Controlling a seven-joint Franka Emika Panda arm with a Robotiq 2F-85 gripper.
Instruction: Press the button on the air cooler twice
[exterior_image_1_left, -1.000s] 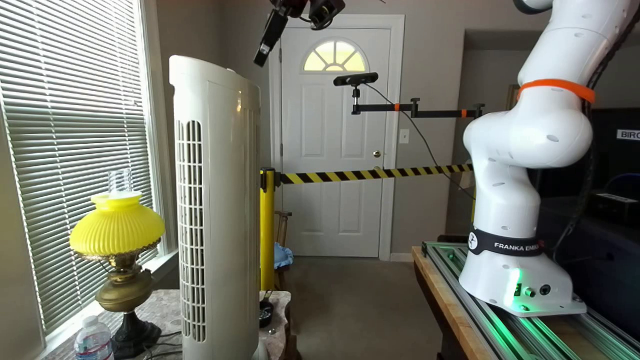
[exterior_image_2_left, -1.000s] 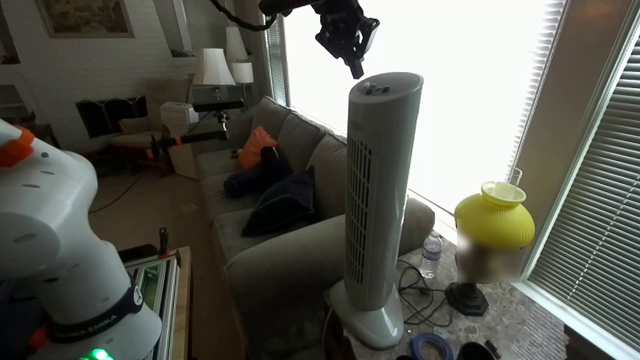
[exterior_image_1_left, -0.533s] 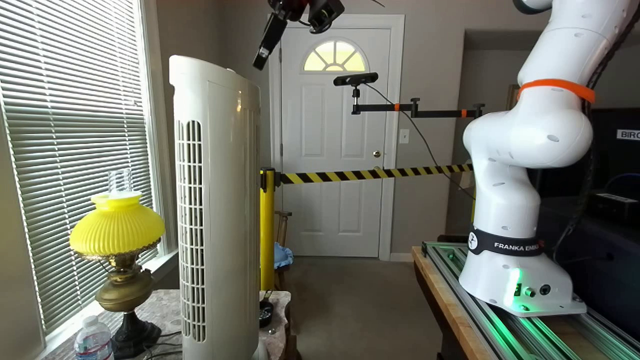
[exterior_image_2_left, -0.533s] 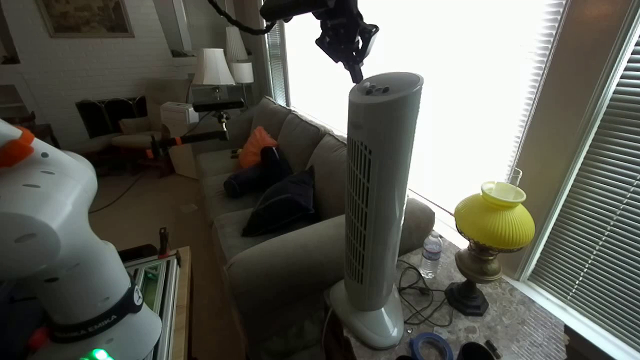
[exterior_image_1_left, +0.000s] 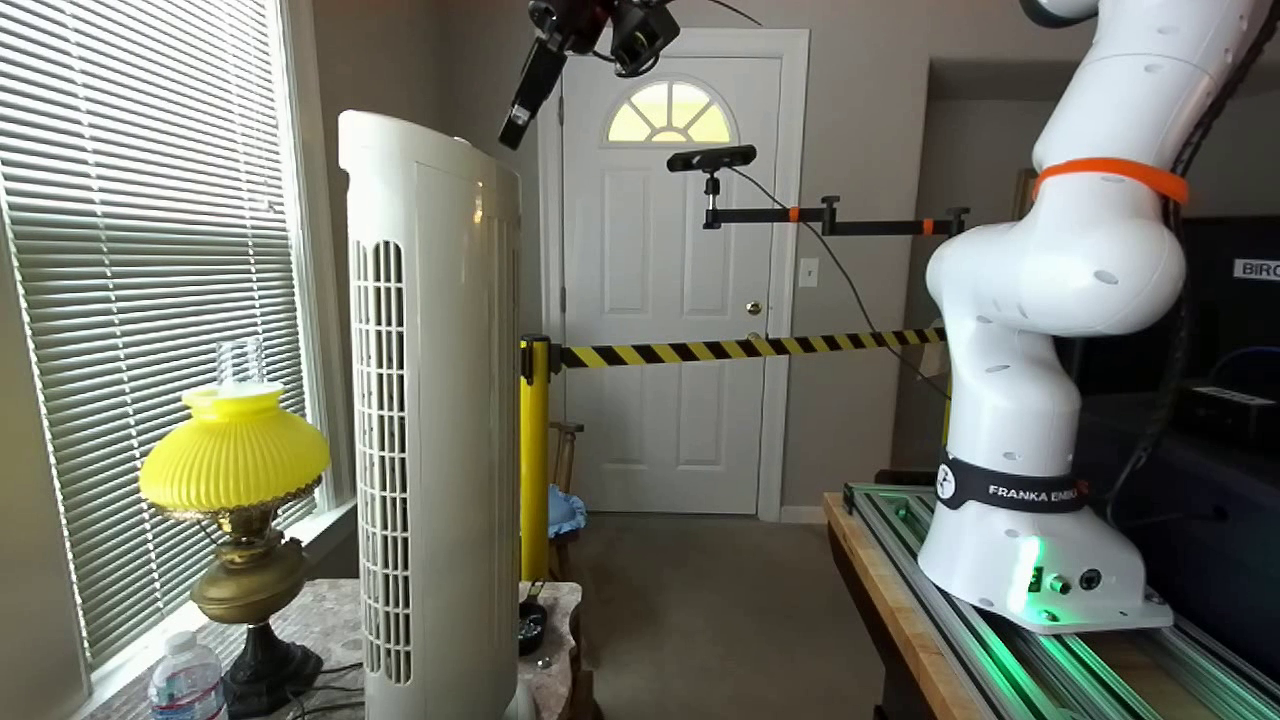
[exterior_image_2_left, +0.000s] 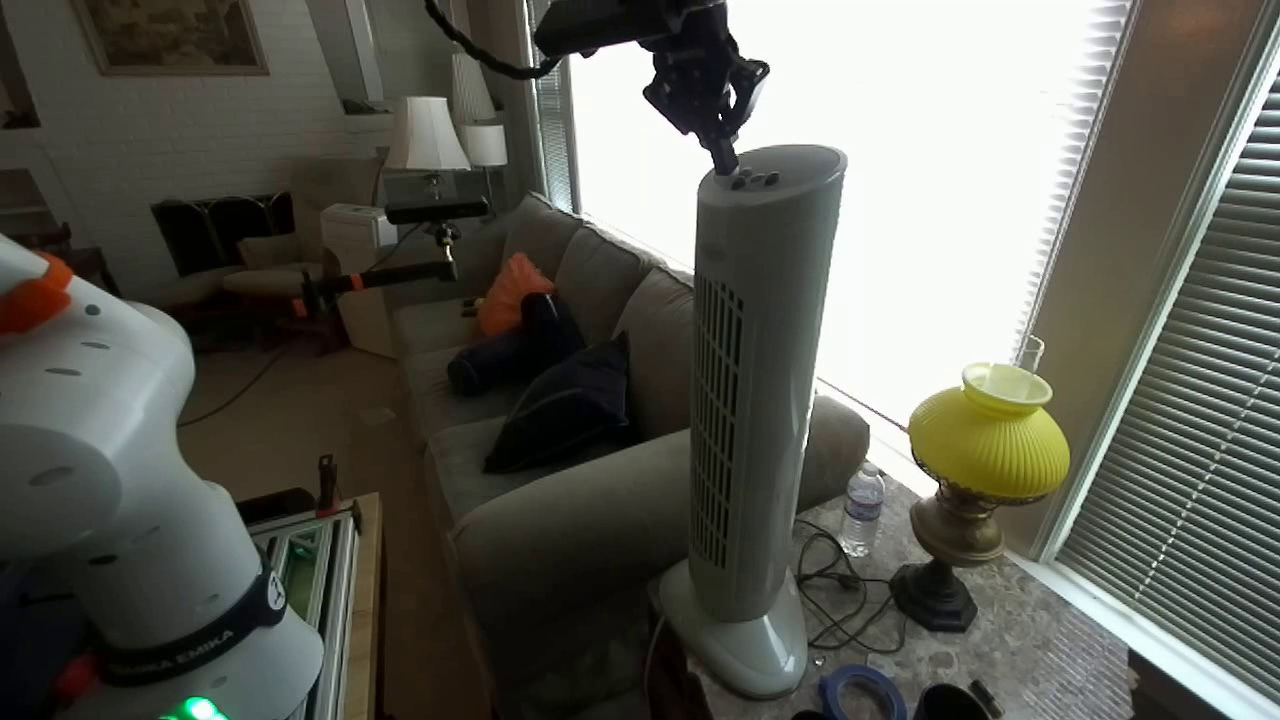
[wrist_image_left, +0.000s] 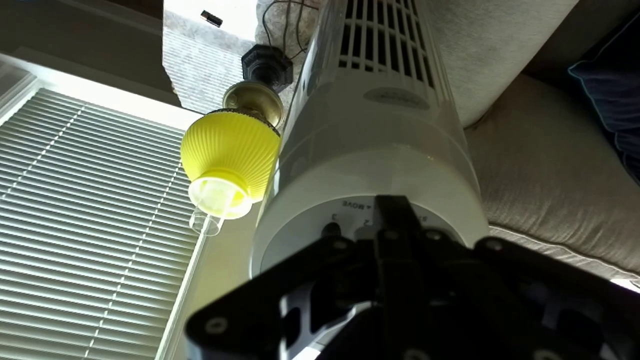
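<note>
The air cooler is a tall white tower with vent slots, upright on a stone-topped table; it also shows in an exterior view and the wrist view. Its sloped top has small dark buttons. In the wrist view a dark button sits by the mark 3. My gripper has its fingertips together with nothing between them. It points down over the top panel, shown in both exterior views. It hides part of the panel. I cannot tell whether the tip touches it.
A yellow-shaded lamp and a water bottle stand beside the cooler. Cables and blue tape lie on the table. A sofa and window blinds are close by.
My gripper has moved down toward the cooler's top. Its tip has also shifted slightly left in an exterior view and slightly right in an exterior view. The cooler has not moved.
</note>
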